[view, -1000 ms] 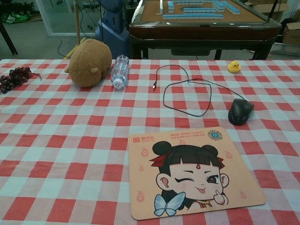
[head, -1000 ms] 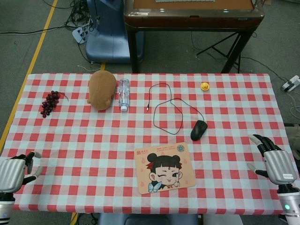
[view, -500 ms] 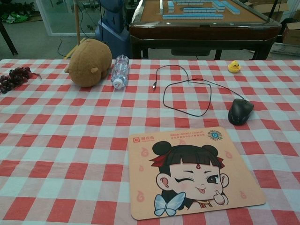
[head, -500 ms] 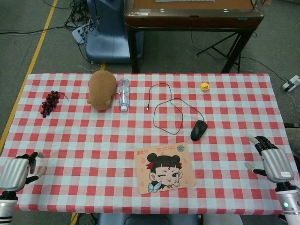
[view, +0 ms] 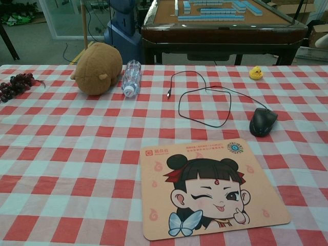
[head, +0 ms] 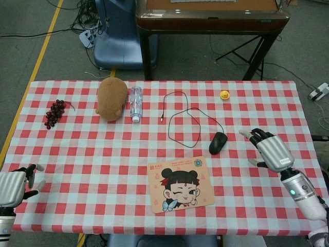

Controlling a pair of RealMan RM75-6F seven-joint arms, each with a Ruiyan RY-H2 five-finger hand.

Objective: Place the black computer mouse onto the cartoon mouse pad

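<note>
The black computer mouse (head: 218, 142) (view: 263, 121) lies on the checked cloth, its thin black cable looping away toward the far side. Just nearer than it lies the orange cartoon mouse pad (head: 180, 183) (view: 212, 186), printed with a winking girl's face and bare of objects. My right hand (head: 270, 148) hovers a short way right of the mouse, fingers spread, holding nothing. My left hand (head: 14, 185) stays at the near left table edge, fingers apart and empty. Neither hand shows in the chest view.
A brown plush toy (head: 112, 98), a clear water bottle (head: 135, 103) lying down and a bunch of dark grapes (head: 54, 113) sit at the far left. A small yellow duck (head: 224, 94) stands far right. A mahjong table (head: 211, 15) stands beyond.
My right hand has moved forward and leftward from the near right corner toward the mouse. The left hand has sunk slightly at the near left edge. The mouse and pad have not moved.
</note>
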